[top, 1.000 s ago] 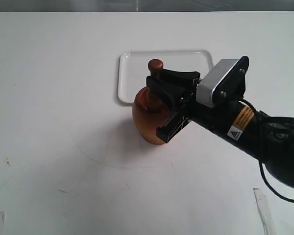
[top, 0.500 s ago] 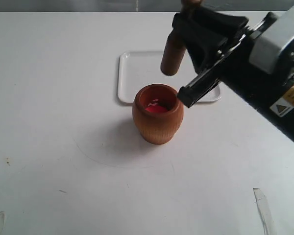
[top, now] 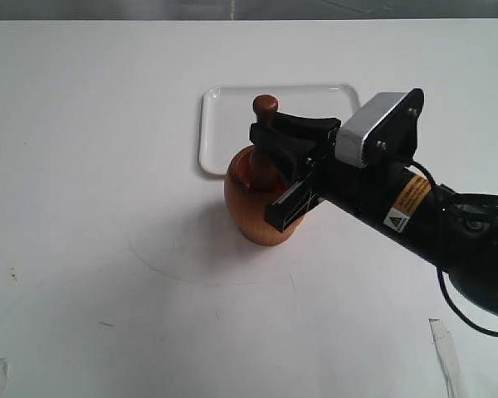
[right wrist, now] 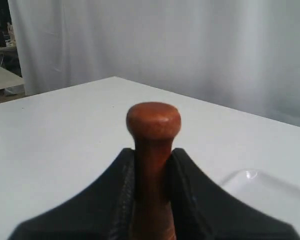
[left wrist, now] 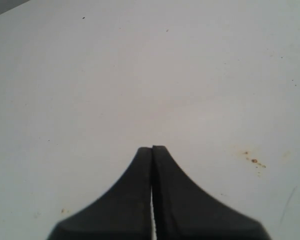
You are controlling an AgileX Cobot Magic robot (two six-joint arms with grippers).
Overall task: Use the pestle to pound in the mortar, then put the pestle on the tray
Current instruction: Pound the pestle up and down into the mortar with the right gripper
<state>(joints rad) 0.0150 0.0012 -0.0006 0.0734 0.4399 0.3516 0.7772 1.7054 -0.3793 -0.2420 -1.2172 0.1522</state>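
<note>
The orange-brown mortar [top: 253, 211] stands upright on the white table, just in front of the white tray [top: 224, 124]. The dark reddish pestle [top: 265, 141] stands upright inside it, thick end hidden down in the cup and knob on top. My right gripper [top: 270, 149] is shut on the pestle's shaft just below the knob. The right wrist view has the pestle [right wrist: 153, 145] clamped between the black fingers [right wrist: 122, 195] of the right gripper [right wrist: 152, 165]. My left gripper [left wrist: 152, 150] is shut on nothing above bare table; the exterior view does not hold it.
A corner of the tray [right wrist: 270, 192] lies beyond the pestle in the right wrist view. A strip of clear tape [top: 446, 356] lies at the table's front right. A white curtain [right wrist: 190, 45] hangs behind the table.
A second ago the pestle was down in the mortar. Half a second ago my right gripper had raised it high above the cup. Now it is down inside again.
</note>
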